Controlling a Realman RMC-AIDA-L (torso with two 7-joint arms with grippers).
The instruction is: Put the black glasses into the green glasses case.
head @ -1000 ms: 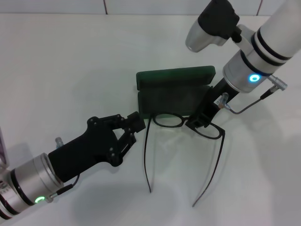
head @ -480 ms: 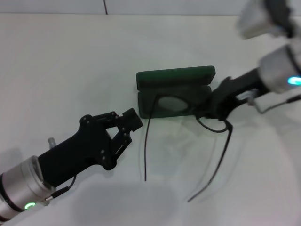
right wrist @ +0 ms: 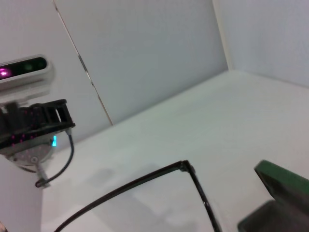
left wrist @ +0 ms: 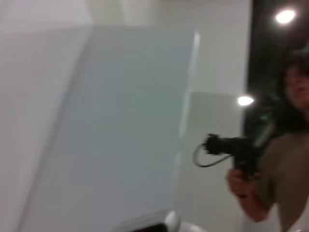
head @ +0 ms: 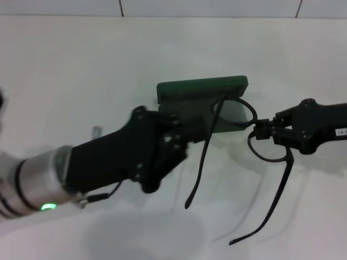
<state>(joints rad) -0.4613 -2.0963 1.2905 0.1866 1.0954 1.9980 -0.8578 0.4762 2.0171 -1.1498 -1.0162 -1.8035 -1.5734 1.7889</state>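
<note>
Right gripper (head: pixel 259 131), closed on the bridge of the black glasses (head: pixel 246 142), holds them lifted and tilted just beside the open green glasses case (head: pixel 201 91) on the white table (head: pixel 81 70), while the left gripper (head: pixel 172 142), its opening hidden, covers the case's near part.

One pair of black glasses (head: pixel 246 146), one green glasses case (head: pixel 200 89), two robot hands.

A lab: bare white table (head: pixel 81 65), plain wall panels (right wrist: pixel 145 53).
</note>
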